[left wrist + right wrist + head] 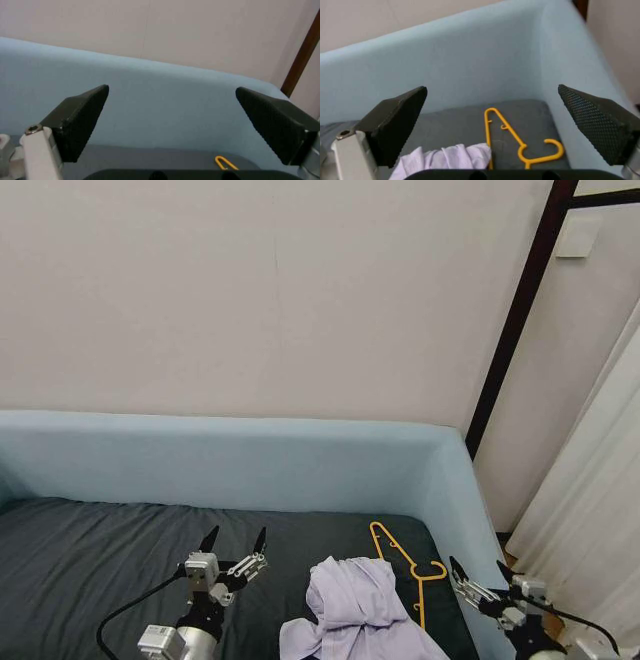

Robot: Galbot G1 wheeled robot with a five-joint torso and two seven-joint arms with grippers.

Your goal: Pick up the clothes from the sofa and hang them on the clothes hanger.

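The left tool [238, 533] hovered wide open and empty over the sofa [250, 465] seat, and the right tool [476, 564] gaped empty near the armrest. The clothes [355, 612] lay crumpled between them, touching the hanger [404, 564].

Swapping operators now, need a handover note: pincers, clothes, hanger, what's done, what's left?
Left pincer: open, empty, over the dark seat, left of the garment.
Right pincer: open, empty, near the sofa's right end.
Lavender garment: crumpled on the sofa seat between the pincers, covering part of the yellow hanger, which lies flat on the seat.
Done: nothing grasped yet.
Left: pick up the garment and hang it on the hanger.
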